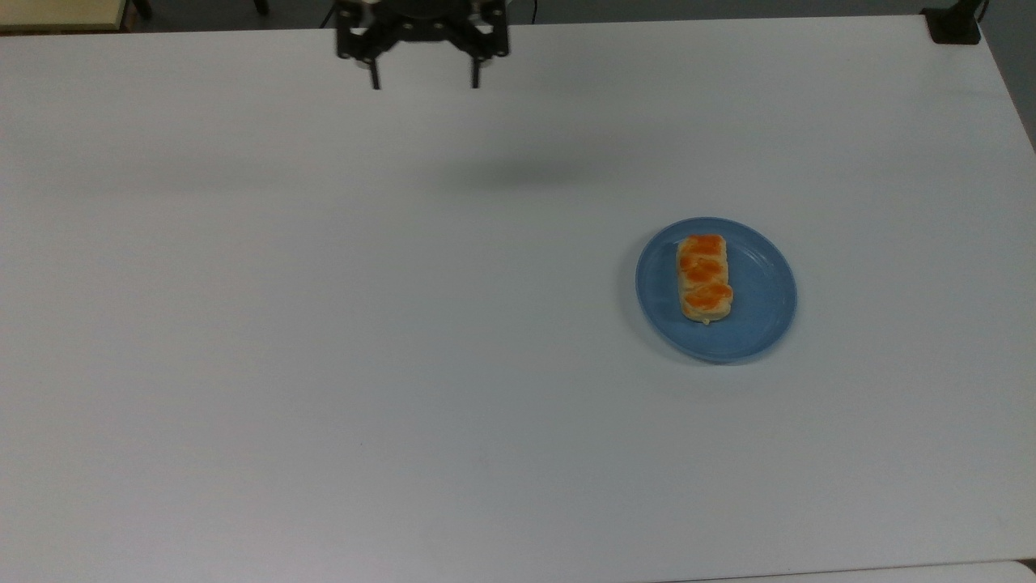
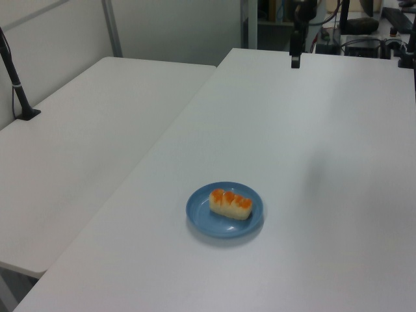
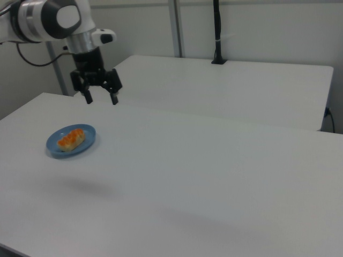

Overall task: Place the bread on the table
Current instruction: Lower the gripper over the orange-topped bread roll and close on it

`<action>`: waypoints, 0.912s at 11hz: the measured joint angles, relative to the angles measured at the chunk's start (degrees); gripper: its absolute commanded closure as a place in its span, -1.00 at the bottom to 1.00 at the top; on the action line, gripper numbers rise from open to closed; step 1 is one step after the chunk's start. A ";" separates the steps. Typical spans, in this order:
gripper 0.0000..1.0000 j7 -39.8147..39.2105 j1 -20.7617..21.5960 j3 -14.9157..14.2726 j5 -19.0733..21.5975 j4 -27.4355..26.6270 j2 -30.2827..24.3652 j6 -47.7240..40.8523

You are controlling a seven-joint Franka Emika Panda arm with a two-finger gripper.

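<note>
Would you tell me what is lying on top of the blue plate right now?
The bread lies on the plate, slightly off-centre. The plate surface beneath it is covered.

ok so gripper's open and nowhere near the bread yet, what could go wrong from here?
1. The bread lies on a light-looking blue plate; a low grasp might catch the rim and drag or lift the plate.
2. The gripper is open across the top view's left-right, which suits the bread's narrow width; rotating could force a lengthwise grasp.
</note>
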 measured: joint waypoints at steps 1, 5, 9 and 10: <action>-1.00 1.70 2.41 0.07 0.03 -0.02 0.74 1.65; -1.00 17.37 10.04 0.27 2.88 -0.19 7.51 13.47; -1.00 28.10 16.15 0.44 3.16 -0.30 15.57 24.79; -1.00 30.14 17.37 0.46 3.16 -0.30 17.51 27.83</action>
